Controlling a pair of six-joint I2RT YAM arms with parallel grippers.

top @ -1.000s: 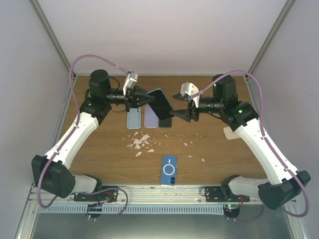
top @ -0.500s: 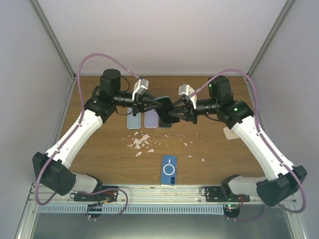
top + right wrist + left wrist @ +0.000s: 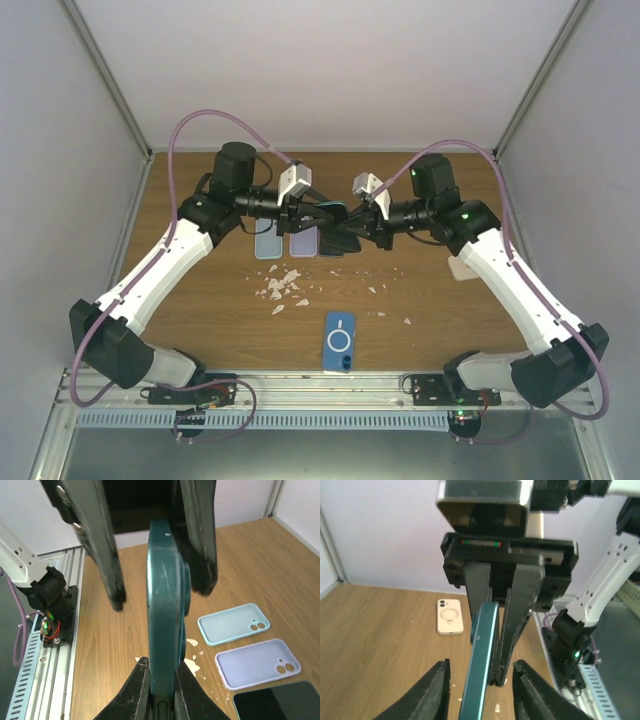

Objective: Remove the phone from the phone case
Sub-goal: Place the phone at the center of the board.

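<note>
Scraps of pale material (image 3: 282, 285) and a blue case (image 3: 340, 342) lie nearest the arm bases, clear of the work. A cream case (image 3: 462, 268) sits a little further out beside the right arm.

Beyond these, both arms lean inward and meet in mid-air over a row lying flat on the table (image 3: 430, 300): a pale blue case (image 3: 268, 243), a lilac case (image 3: 304, 243) and a dark slab (image 3: 270, 700).

The teal phone case (image 3: 165, 605) hangs between the arms. It is held on edge above that row rather than on the wood, which I judge leaves both faces free to be pushed or peeled.

The right gripper (image 3: 161, 680) is clamped on one end, jaws pressed to both faces, acting as anchor. The left gripper (image 3: 480, 680) faces it from the other end with fingers parted. It straddles the case and grips nothing, and has likely just let go of it.

Whether the phone sits inside is hard to say, since both wrist views catch the case edge-on.

Each forearm runs nearly level, wrists pointing at one another and elbows flared outward.
</note>
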